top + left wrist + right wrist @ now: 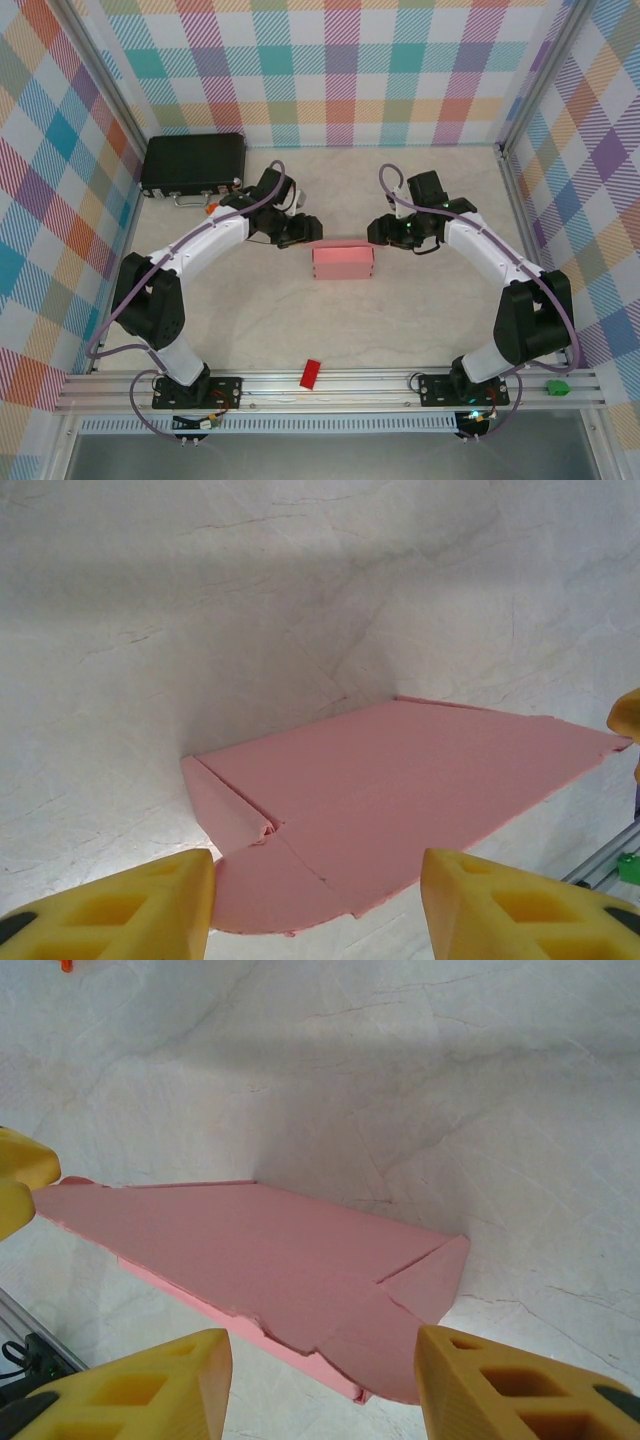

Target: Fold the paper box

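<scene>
Both the left gripper [303,232] and right gripper [383,233] hover mid-frame at the paper box's [343,262] upper corners, yellow fingers [130,910] apart, clasping nothing.

black case [193,163] far left; red block [310,373] near front rail.

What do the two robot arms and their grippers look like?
Both the left arm and right arm have white curved shells, black joints and a purple cable looping alongside. The left gripper and right gripper have blocky yellow fingers with hollow cells.
</scene>
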Controlling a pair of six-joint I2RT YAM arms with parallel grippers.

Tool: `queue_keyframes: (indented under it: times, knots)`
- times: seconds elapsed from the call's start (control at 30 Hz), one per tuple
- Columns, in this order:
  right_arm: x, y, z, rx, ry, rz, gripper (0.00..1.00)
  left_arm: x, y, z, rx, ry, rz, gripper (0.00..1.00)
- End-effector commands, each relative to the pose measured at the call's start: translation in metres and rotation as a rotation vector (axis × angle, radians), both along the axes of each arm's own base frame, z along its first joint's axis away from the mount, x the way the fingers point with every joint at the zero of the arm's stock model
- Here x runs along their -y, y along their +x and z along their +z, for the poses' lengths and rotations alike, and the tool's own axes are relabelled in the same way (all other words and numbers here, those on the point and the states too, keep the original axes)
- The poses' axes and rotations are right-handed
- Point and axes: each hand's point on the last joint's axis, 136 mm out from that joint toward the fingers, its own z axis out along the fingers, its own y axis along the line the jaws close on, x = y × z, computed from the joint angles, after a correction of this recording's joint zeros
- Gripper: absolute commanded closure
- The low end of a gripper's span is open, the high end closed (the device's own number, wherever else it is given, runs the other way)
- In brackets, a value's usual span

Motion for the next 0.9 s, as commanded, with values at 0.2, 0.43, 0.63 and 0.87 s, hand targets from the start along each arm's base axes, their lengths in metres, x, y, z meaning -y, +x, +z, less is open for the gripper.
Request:
queue_keyframes:
  times: [0.2, 0.43, 0.63, 0.87]
  knots:
    - [-0.004, -0.017, -0.01, -0.037, -0.024, 0.044, 0.49, 0.003, -0.019, 0.008, -0.004, 0.001, -0.036, 0.49]
    - [-0.009, -0.02, -0.009, -0.036, -0.022, 0.054, 0.49, 0.005, -0.021, 0.009, -0.007, -0.012, -0.034, 0.54]
    - [-0.009, -0.02, -0.01, -0.034, -0.03, 0.05, 0.5, 0.006, -0.023, 0.01, -0.01, -0.017, -0.031, 0.54]
    - [-0.011, -0.02, -0.01, -0.039, -0.029, 0.048, 0.51, 0.008, -0.025, 0.009, -0.019, -0.025, -0.032, 0.58]
